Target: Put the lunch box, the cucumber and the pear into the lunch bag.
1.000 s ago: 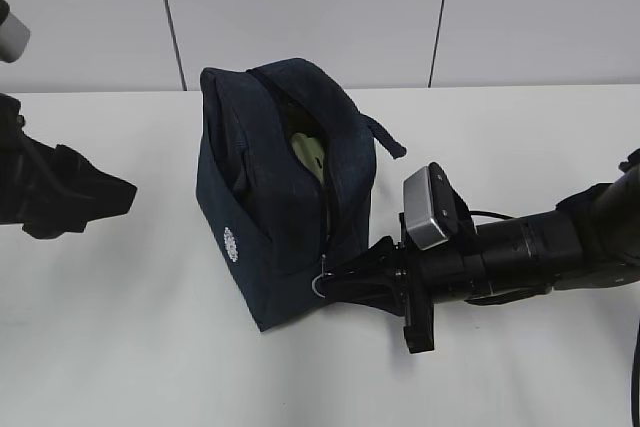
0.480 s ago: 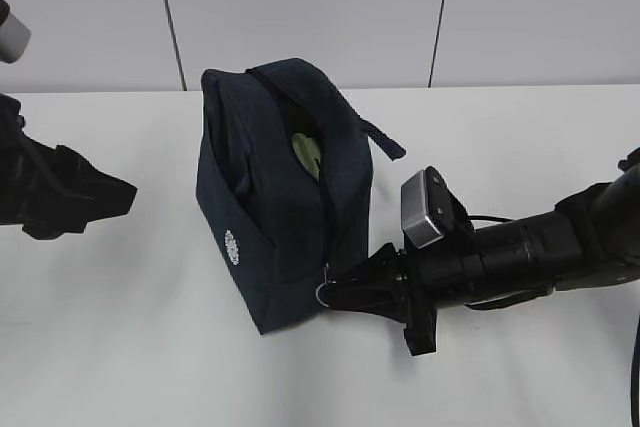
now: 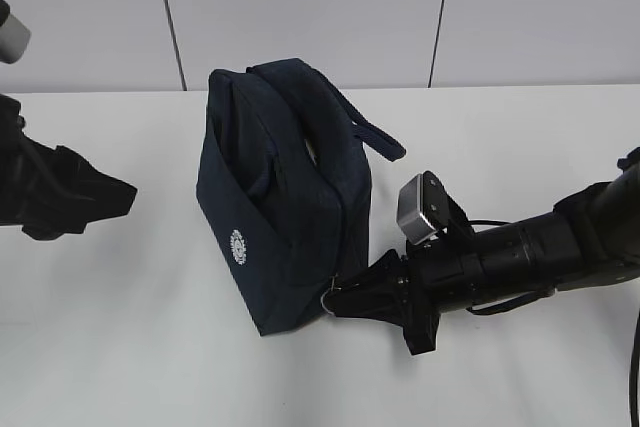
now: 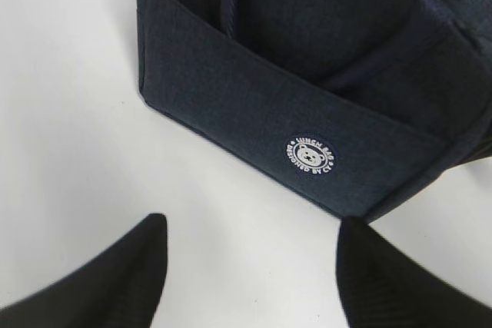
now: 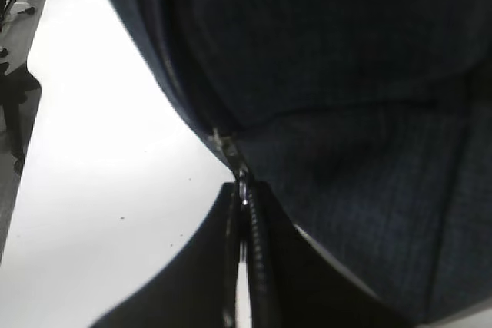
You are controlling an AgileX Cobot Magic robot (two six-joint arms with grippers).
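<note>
My right fingers [image 3: 338, 301] are clenched on the silver ring pull [image 3: 327, 299] at the low front corner of the lunch bag [image 3: 283, 197], and from my right wrist the zipper [image 5: 227, 149] runs straight down into the pinch. The bag stands upright on the white table [image 3: 150, 347], leaning a little, its loop handle [image 3: 372, 134] hanging over the side toward my right arm, and its round white logo [image 4: 310, 155] facing my left side. My left fingers [image 4: 254, 282] are spread apart, holding nothing, hovering high over bare table just in front of the logo face without touching it. Nothing stands between them and the bag. The grey wall [image 3: 300, 7] rises behind the table's far edge. Open table lies to the left and in front of the bag; my right arm fills the room on its right.
</note>
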